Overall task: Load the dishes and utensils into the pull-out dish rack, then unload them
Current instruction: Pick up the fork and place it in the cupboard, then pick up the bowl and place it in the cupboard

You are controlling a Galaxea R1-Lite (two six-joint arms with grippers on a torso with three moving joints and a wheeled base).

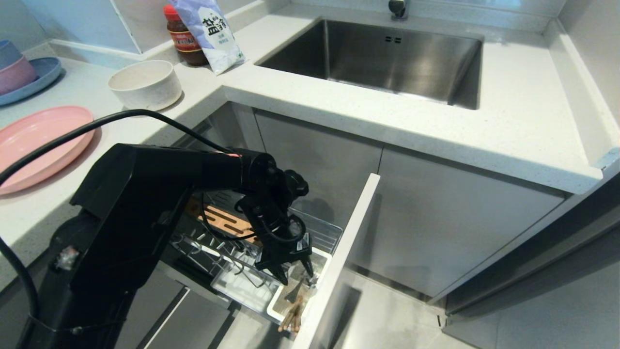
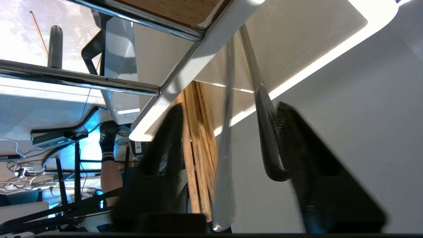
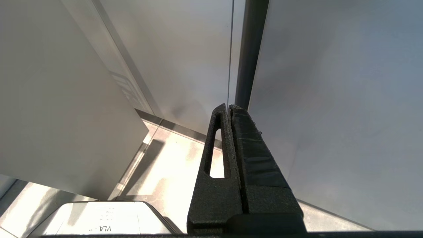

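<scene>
- Chopsticks [image 1: 292, 315] and the fork [image 1: 301, 286] stand in the white cutlery holder [image 1: 274, 306] at the front corner of the pulled-out dish rack [image 1: 310, 227], just behind its pale front panel [image 1: 339, 261].
- Writing: the white bag [image 1: 209, 30] on the counter [image 1: 339, 104] carries large dark Chinese characters; the smaller print below them cannot be read. The red label of the sauce jar [image 1: 183, 39] beside it is too small to read.
- Left gripper [image 1: 294, 274]: points down into the cutlery holder. Jaws stand apart, released. In the left wrist view the chopsticks [image 2: 198, 145] and the fork handle [image 2: 226, 155] lie in the gap between the fingers [image 2: 165, 138]; neither is clamped.
- Right gripper [image 3: 228, 110]: parked beside grey cabinet panels, jaws pressed together on nothing.
- Pink plate [image 1: 36, 145] and speckled bowl [image 1: 144, 83] rest on the counter at the robot's left, well apart from the rack.
- Sink [image 1: 382, 58]: set into the counter behind the rack.
</scene>
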